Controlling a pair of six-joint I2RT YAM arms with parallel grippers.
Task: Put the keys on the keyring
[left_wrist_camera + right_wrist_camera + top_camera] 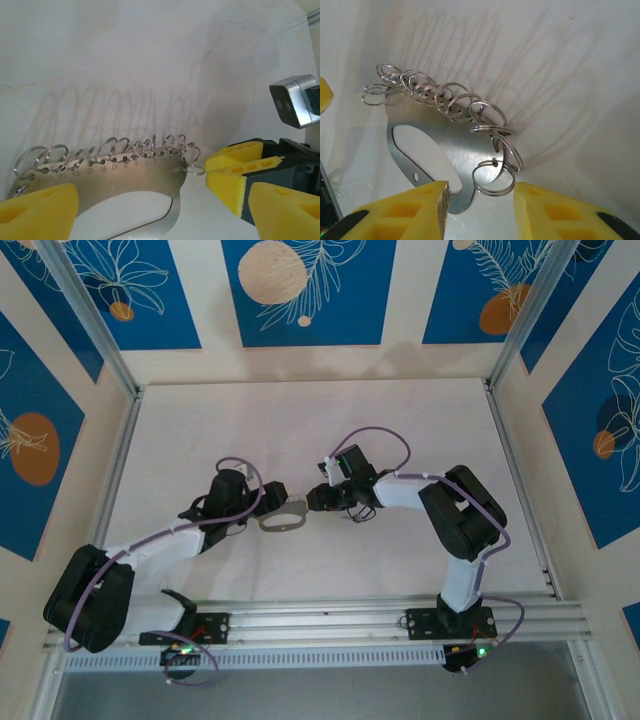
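Observation:
The keyring (283,521) is a flat grey metal loop lying on the white table between the two arms. A row of silvery split rings (120,150) stands along its numbered edge (445,97). My left gripper (262,505) is open, and its yellow fingers (37,210) straddle the loop's near end (125,185). Facing it from the other end, my right gripper (312,500) also stands open. Its pads (410,210) are close to the last split ring (492,180) without pinching it. In the left wrist view the right gripper's fingertips (232,167) sit beside that end ring (192,167). The keys are out of view.
The white tabletop (300,430) is fenced by aluminium rails (120,450) at the sides and a rail (320,620) along the near edge where both arm bases are bolted. The two grippers are close together, nearly tip to tip.

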